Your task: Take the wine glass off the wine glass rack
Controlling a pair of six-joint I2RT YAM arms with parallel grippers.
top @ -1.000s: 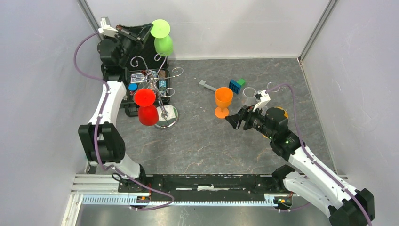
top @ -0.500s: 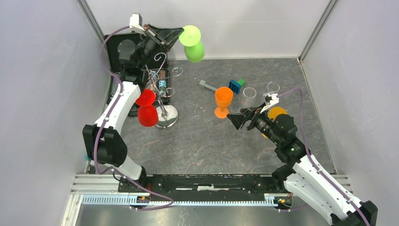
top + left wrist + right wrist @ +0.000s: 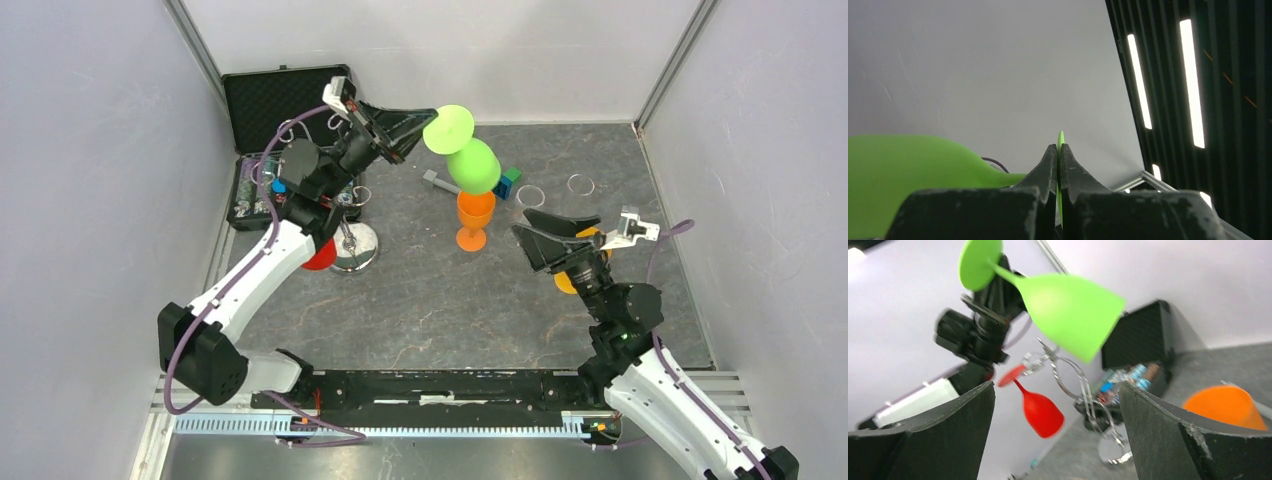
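My left gripper is shut on the foot disc of a green wine glass and holds it in the air, tilted, well above an upright orange glass. In the left wrist view the disc edge sits between the closed jaws, with the bowl at the left. The silver wire rack stands on its round base, with a red glass mostly hidden by my left arm. My right gripper is open and empty, right of the orange glass. The right wrist view shows the green glass, the red glass hanging on the rack, and the right gripper.
An open black foam-lined case with small items lies at the back left. A grey tool and blue and green blocks lie behind the orange glass, and two clear glasses stand to its right, towards the back. Grey walls close in the left and right sides.
My left arm has swung right, carrying the green glass from above the rack to over the orange glass. My right gripper has pulled back, risen and opened wide.
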